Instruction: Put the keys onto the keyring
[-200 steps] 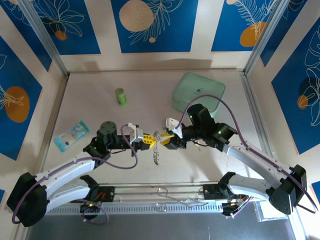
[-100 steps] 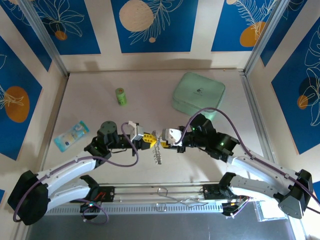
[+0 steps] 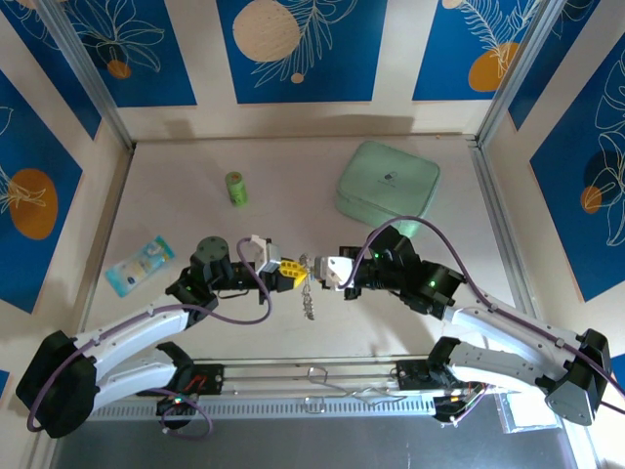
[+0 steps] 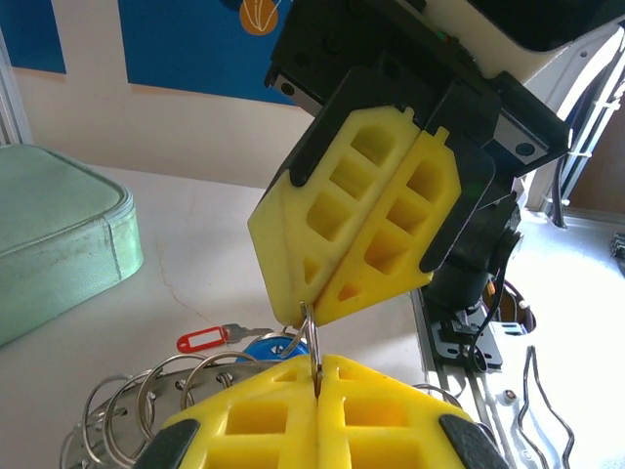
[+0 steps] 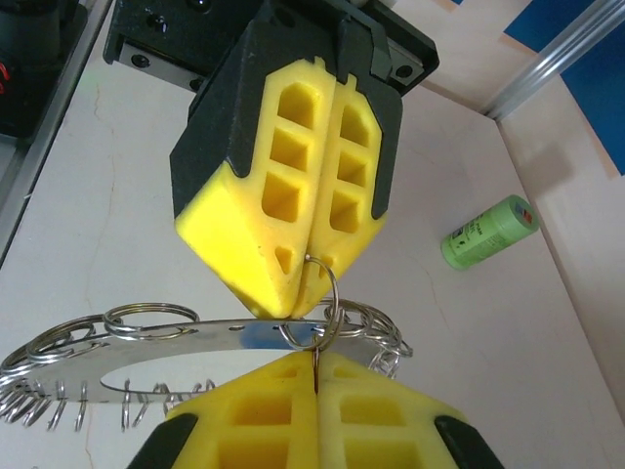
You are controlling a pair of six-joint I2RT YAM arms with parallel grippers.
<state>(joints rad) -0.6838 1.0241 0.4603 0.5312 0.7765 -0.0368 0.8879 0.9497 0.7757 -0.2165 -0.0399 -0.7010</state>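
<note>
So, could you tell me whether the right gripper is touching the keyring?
Touching: the right wrist view shows the right gripper shut on a small wire loop of the keyring.

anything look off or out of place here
Nothing is spilled or broken. One odd thing: the left hand and the right hand are both shut, tip to tip, on what looks like the same small loop of the keyring, so the rest trails off to one side.

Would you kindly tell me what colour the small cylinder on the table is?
Light green; the small cylinder shows best in the right wrist view.
</note>
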